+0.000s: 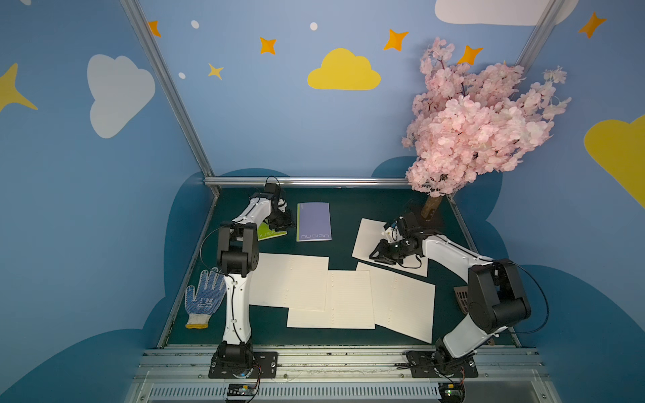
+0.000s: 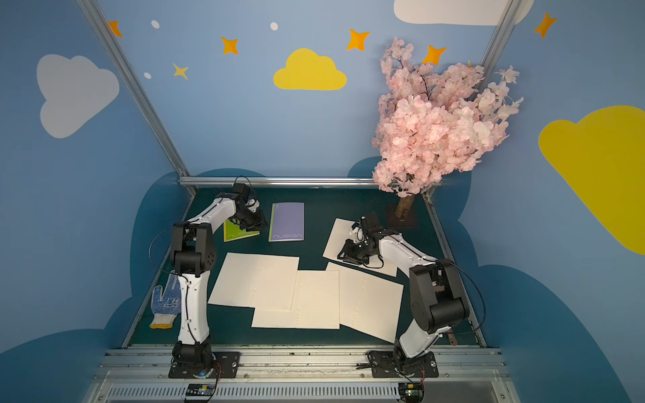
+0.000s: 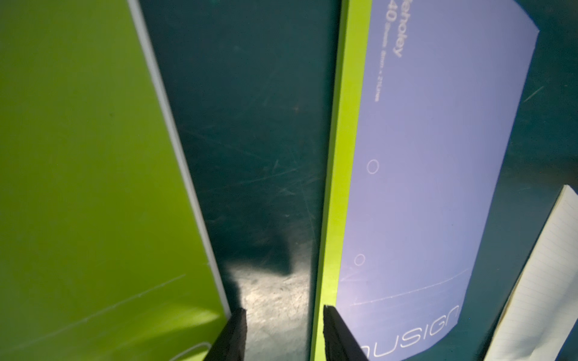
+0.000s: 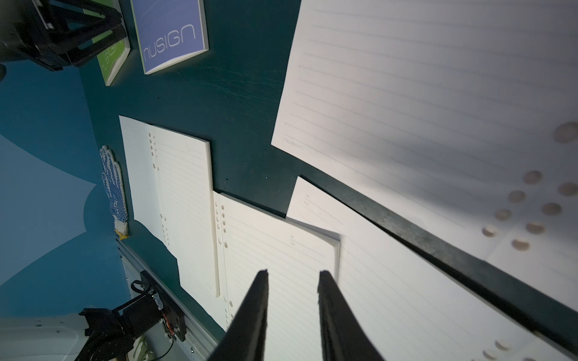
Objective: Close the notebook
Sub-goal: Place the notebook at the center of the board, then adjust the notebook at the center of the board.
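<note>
The table (image 1: 343, 251) is dark green and has lots of little scratches. Blue walls (image 1: 265, 115) stand all around it, with a yellow cloud (image 1: 343, 71), white clouds and orange stars painted on. A shiny metal bar (image 1: 307, 181) runs along the back of the table. A pink flower tree (image 1: 478, 129) stands in the back right corner. A white glove with blue dots (image 1: 204, 300) lies flat near the left edge. At the back left lie two shut books, a green notebook (image 1: 270, 233) and a purple notebook (image 1: 314, 221), with a bare strip of table between them. The left gripper (image 3: 283, 309) hangs over that strip; its two fingers are spread apart and nothing is between them. Four books lie open with white lined pages up. The left open notebook (image 1: 289, 282), the middle open notebook (image 1: 331, 300) and the right open notebook (image 1: 401, 300) sit in a row near the front, and their edges overlap. The far open notebook (image 1: 366, 237) lies behind them on the right, near the tree. The right gripper (image 4: 294, 272) hangs over the front part of that far book with its fingers spread and holding nothing. The right arm hides part of that book's pages in both top views. A brown thing with holes (image 1: 461, 296) peeks out from behind the right arm.
</note>
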You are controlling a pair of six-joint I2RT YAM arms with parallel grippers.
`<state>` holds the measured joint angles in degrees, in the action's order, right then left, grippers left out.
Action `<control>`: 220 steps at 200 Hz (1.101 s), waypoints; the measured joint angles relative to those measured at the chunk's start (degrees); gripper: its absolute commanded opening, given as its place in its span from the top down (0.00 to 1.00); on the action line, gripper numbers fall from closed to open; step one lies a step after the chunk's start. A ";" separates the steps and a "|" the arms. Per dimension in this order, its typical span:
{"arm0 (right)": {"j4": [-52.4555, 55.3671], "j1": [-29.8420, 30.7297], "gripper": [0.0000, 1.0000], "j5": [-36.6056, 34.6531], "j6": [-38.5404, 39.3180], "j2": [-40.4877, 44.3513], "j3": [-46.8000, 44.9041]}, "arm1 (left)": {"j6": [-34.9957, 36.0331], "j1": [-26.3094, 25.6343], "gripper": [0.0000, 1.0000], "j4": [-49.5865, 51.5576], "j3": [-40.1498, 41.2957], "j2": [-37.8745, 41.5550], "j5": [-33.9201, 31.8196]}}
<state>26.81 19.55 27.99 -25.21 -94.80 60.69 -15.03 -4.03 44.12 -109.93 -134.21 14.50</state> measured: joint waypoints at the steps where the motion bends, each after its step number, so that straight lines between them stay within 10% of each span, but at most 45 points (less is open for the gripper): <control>1: 0.00 0.00 0.70 0.00 0.00 0.00 0.00 | 0.00 0.00 0.57 0.00 0.02 0.00 -0.02; 220: -0.24 0.00 0.70 0.04 0.00 0.00 -0.94 | -0.66 5.40 0.57 -1.90 8.17 4.81 -1.92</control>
<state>26.57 19.55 28.03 -25.21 -94.80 59.75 -15.68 1.37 42.22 -101.75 -129.40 12.58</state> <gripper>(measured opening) 0.303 0.424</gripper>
